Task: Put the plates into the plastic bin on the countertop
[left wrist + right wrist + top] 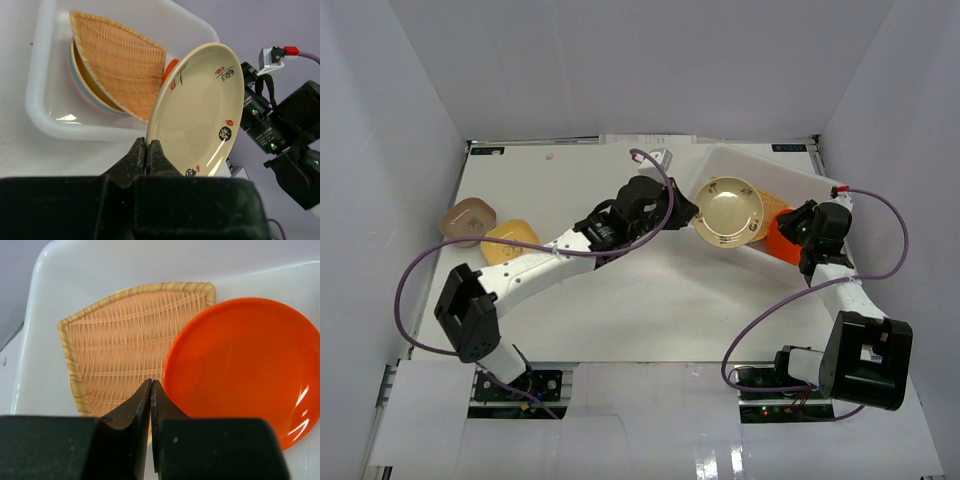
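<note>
My left gripper is shut on the rim of a round cream plate with red and black marks and holds it tilted over the near edge of the white plastic bin. In the left wrist view the gripper pinches the plate's lower edge. In the bin a fan-shaped orange woven plate lies on stacked round plates. My right gripper is shut and empty, its tips above the fan-shaped plate and beside a red-orange plate.
A rounded-square brown plate and a yellow plate lie on the white countertop at the far left. Grey walls stand around it. The right arm's wrist is close beside the cream plate.
</note>
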Controlling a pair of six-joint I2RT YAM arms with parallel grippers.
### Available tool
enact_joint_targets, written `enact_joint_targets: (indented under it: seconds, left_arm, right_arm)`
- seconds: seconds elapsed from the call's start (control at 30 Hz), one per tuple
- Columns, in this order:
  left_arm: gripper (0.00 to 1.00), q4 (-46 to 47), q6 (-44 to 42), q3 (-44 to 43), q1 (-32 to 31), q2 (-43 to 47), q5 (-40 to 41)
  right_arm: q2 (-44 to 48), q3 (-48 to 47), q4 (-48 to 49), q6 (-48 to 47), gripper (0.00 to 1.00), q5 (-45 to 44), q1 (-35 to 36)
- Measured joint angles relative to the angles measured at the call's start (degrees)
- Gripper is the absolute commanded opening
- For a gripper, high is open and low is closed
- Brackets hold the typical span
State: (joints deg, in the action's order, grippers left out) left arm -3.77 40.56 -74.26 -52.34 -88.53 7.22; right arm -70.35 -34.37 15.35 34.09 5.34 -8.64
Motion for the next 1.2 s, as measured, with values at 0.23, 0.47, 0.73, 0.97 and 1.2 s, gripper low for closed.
enact_joint_targets:
  seconds: [0.23, 0.47, 0.73, 0.97, 1.2]
  left_arm:
    - [0.00, 0.2, 1.6, -9.8, 2.1, -14.2, -5.1]
    - [0.00, -2.5, 1.4, -16.2, 3.3, -24.3, -3.3]
    - [0.01, -3.8, -2.5, -26.4, 3.7, -31.4, 1.3]
    - [0.45, -6.3, -4.5, -31.3, 4.7, -38.2, 1.2]
    - [0.98, -6.9, -5.6, -32.1, 5.9, -38.1, -1.1]
  right_arm:
    - [7.5, -2.8, -3.7, -1.8, 0.32, -0.3, -0.2]
    - [6.3, -10.0, -7.8, -7.4, 0.56, -3.3, -0.6]
    - [-4.2, -12.5, -18.2, -13.6, 0.61, -5.2, 0.3]
    - [-9.5, -19.2, -23.2, -16.4, 0.67, -8.7, 3.3]
    - [-16.8, -25.7, -26.2, -16.7, 0.67, -13.0, 6.0]
